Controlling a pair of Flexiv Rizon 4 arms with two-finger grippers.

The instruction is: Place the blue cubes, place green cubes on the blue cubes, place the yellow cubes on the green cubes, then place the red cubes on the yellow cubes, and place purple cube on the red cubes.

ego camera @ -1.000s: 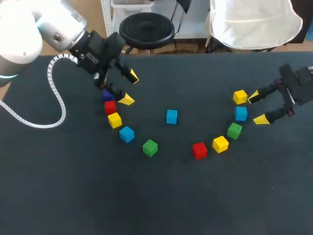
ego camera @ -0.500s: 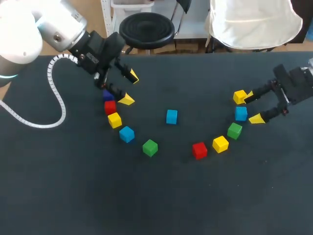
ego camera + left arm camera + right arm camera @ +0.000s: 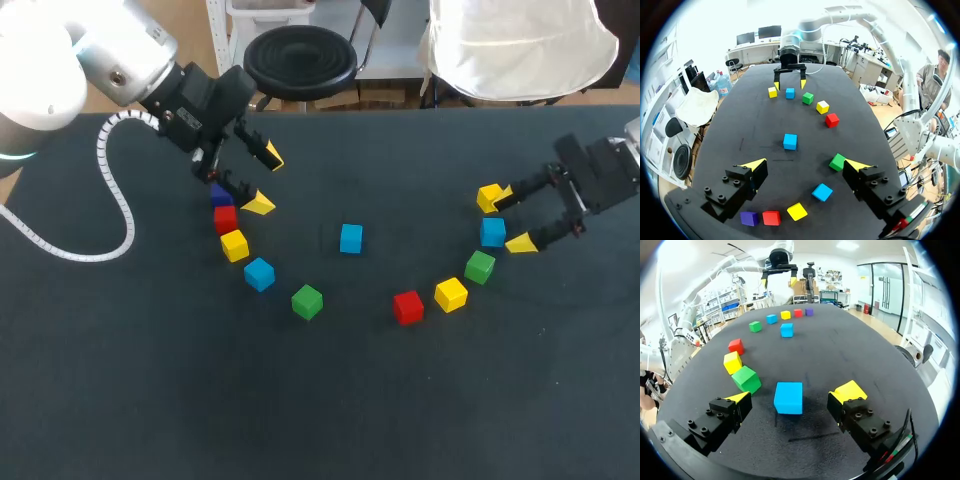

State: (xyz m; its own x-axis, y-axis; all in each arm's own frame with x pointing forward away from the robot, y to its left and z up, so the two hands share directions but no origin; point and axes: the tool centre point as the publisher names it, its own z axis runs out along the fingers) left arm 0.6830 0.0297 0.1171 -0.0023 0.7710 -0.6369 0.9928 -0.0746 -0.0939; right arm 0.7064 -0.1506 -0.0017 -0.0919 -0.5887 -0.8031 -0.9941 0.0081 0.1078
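Observation:
Several coloured cubes lie in an arc on the black table (image 3: 330,400). My right gripper (image 3: 512,220) is open and straddles a blue cube (image 3: 492,231), which sits loose between its fingers (image 3: 788,397). A yellow cube (image 3: 489,197) lies against one finger, and a green cube (image 3: 480,266) is just past the other. My left gripper (image 3: 266,180) hangs open and holds nothing, beside the purple cube (image 3: 220,195) and a red cube (image 3: 226,218). A second blue cube (image 3: 350,238) stands alone mid-table, ahead of the left gripper (image 3: 807,165).
The left arc continues with a yellow cube (image 3: 234,245), a blue cube (image 3: 259,274) and a green cube (image 3: 307,301). A red cube (image 3: 407,307) and a yellow cube (image 3: 451,294) lie on the right side. The left arm's white cable (image 3: 110,190) loops over the table.
My right gripper has moved left, and its open fingers now stand on either side of the blue cube. The left arm and all the cubes have stayed put.

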